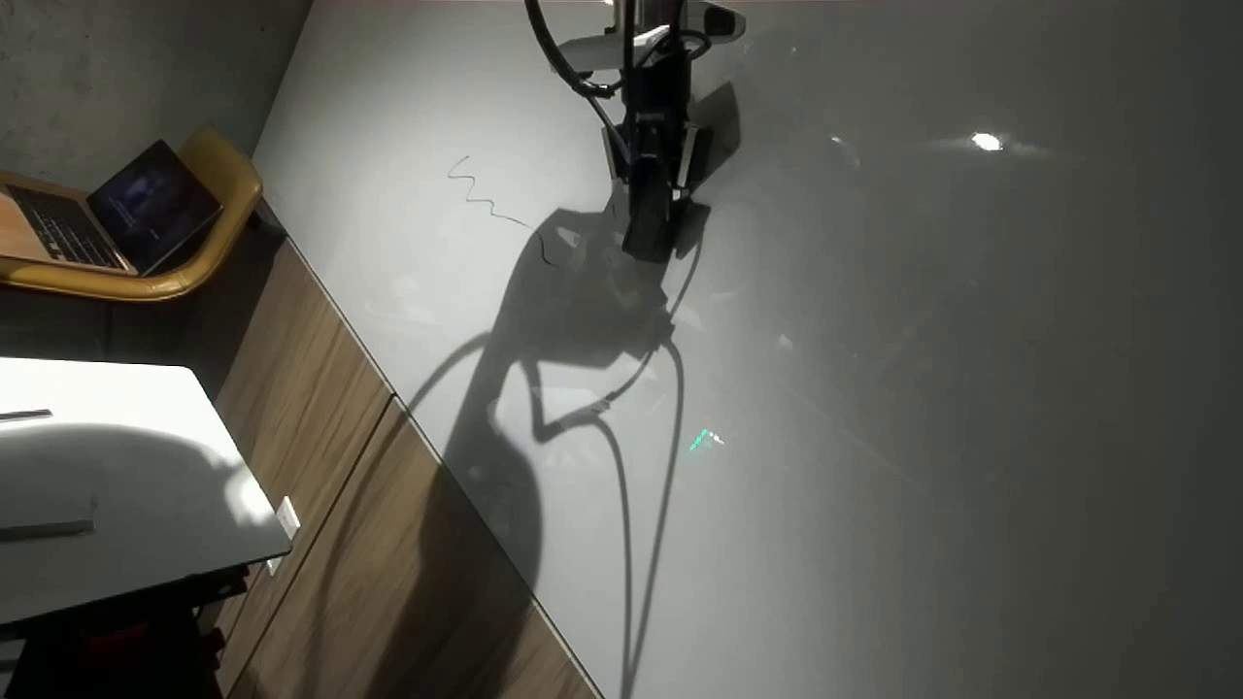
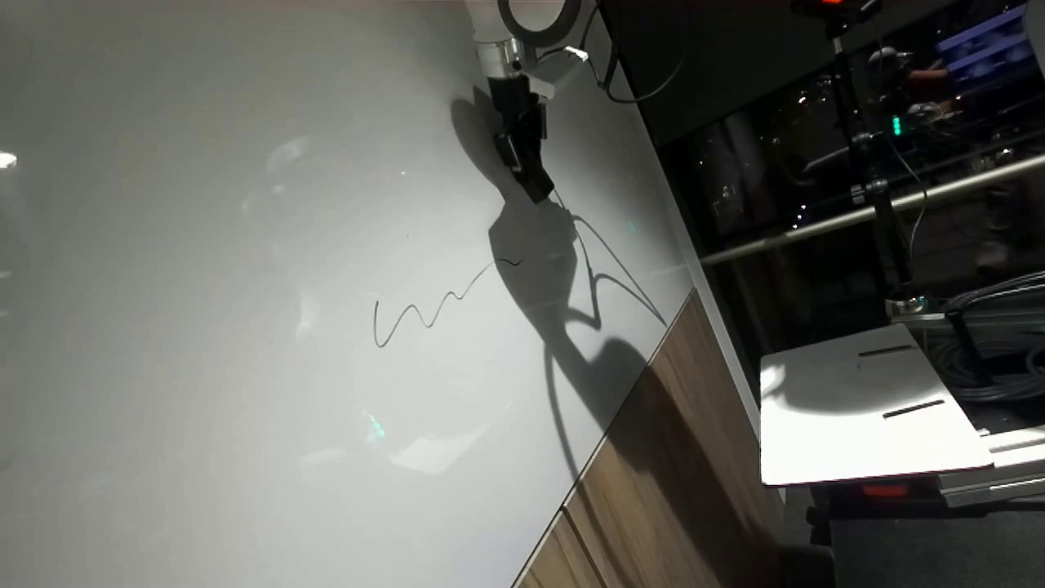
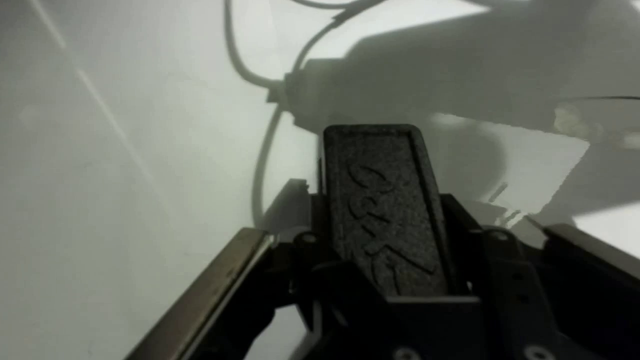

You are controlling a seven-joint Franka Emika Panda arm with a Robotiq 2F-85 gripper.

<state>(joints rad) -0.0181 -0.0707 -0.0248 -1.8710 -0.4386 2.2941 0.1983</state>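
Note:
My gripper (image 1: 653,165) is shut on a dark block (image 1: 648,228) with a speckled face and marks like writing on it. The block also shows between the fingers in the wrist view (image 3: 385,200), and its far end sticks out past the fingertips. In an exterior view the gripper (image 2: 520,139) and block (image 2: 536,184) are over a glossy white surface (image 2: 204,327). I cannot tell whether the block touches it. A thin black wavy line (image 2: 429,314) is drawn on the white surface, away from the block. It shows in both exterior views (image 1: 495,211). Part lies in the arm's shadow.
A wood panel (image 1: 320,388) borders the white surface. A white tabletop (image 1: 126,485) stands beyond it, also in an exterior view (image 2: 865,441). A laptop (image 1: 97,214) sits on a yellow chair (image 1: 184,282). A dark stand (image 2: 878,188) and a rail (image 2: 816,224) are at the side. Cables hang along the arm.

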